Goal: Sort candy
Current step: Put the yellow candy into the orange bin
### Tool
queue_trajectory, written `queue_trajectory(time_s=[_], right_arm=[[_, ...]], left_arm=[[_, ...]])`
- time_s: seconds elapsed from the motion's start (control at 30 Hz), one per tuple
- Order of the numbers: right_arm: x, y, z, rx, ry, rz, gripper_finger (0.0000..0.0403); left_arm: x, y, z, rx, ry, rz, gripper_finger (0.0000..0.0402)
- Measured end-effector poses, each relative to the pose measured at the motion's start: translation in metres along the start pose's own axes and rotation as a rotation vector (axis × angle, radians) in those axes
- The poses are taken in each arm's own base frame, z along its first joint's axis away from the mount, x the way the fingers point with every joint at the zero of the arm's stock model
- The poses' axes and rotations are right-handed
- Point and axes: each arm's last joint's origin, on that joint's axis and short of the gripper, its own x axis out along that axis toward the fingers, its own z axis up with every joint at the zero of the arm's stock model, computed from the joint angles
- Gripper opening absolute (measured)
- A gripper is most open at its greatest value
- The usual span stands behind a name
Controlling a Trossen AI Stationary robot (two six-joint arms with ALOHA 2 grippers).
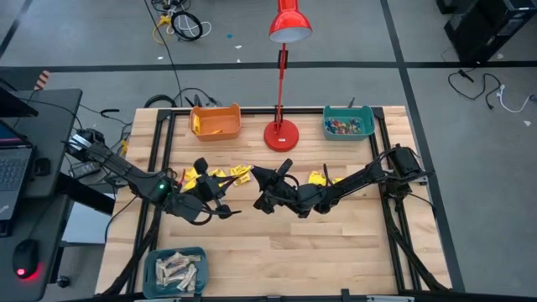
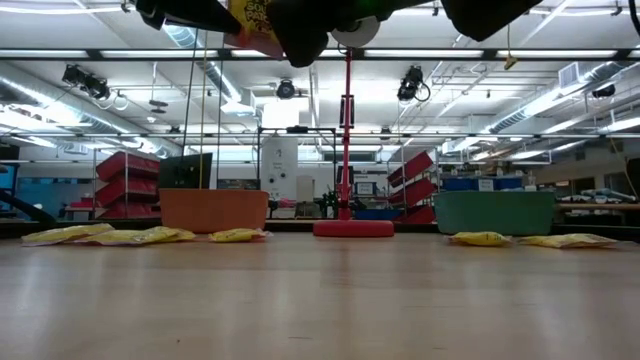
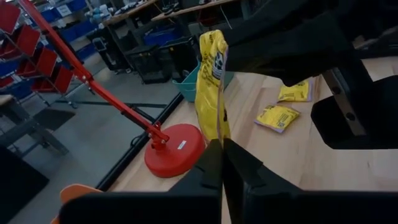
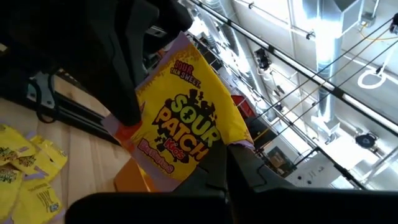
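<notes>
A yellow Sour Patch Kids candy packet (image 4: pixel 180 124) hangs high above the table's middle, between my two grippers; it also shows in the low view (image 2: pixel 250 15). My left gripper (image 3: pixel 222 144) reaches in from the table's left and is shut on the packet (image 3: pixel 211 87). My right gripper (image 4: pixel 227 152) comes from the table's right and is shut on the same packet. In the high view the two grippers (image 1: pixel 228 210) (image 1: pixel 262 201) meet over the middle. More yellow packets (image 1: pixel 218 176) (image 1: pixel 320 178) lie flat on the table. My left gripper pinches one end of the packet (image 3: pixel 217 134) between its two fingers, coming almost level from the table's left. The packet stands edge-on beyond the fingers, clear of the table. My right gripper pinches the packet's opposite edge near a corner (image 4: pixel 221 140) between its two fingers, coming roughly level from the table's right. The packet's printed face spreads out beyond the fingers, lifted clear.
An orange bin (image 1: pixel 216 122) with yellow packets and a teal bin (image 1: pixel 348 123) with coloured sweets stand at the far edge, with a red lamp's base (image 1: pixel 282 134) between them. Another teal bin (image 1: pixel 176 270) with pale bars sits near left. Bare wood lies near the front.
</notes>
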Motion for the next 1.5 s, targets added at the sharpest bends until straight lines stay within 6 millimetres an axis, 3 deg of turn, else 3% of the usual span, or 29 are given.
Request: queue_trajectory(time_s=[0.17,0.43,0.67,0.83,1.0,1.3,1.5], right_arm=[[0.0,-0.001,-0.001,0.004,0.05,-0.031,0.0007],[-0.003,-0.018,-0.001,0.049,0.256,-0.179,0.0056],[-0.008,-0.032,0.003,-0.058,0.414,-0.24,0.0072],[-0.02,-0.05,0.009,-0.031,0.393,-0.238,0.0069],[-0.03,-0.066,0.004,0.001,0.379,-0.241,0.0067],[-0.05,-0.09,0.001,0.146,0.34,-0.258,0.0067],[-0.059,-0.095,0.0,0.194,0.305,-0.244,0.0067]], left_arm=[[0.0,0.0,0.0,0.028,-0.004,0.013,0.0002],[-0.006,0.017,0.014,0.099,-0.021,0.049,0.0001],[-0.014,0.071,0.043,0.101,0.061,0.087,0.0],[-0.016,0.117,0.054,0.017,0.14,0.076,0.0],[-0.007,0.146,0.052,-0.028,0.21,0.085,0.0],[0.022,0.175,0.038,-0.076,0.354,0.073,0.0],[0.044,0.195,0.024,-0.132,0.458,0.054,0.0]])
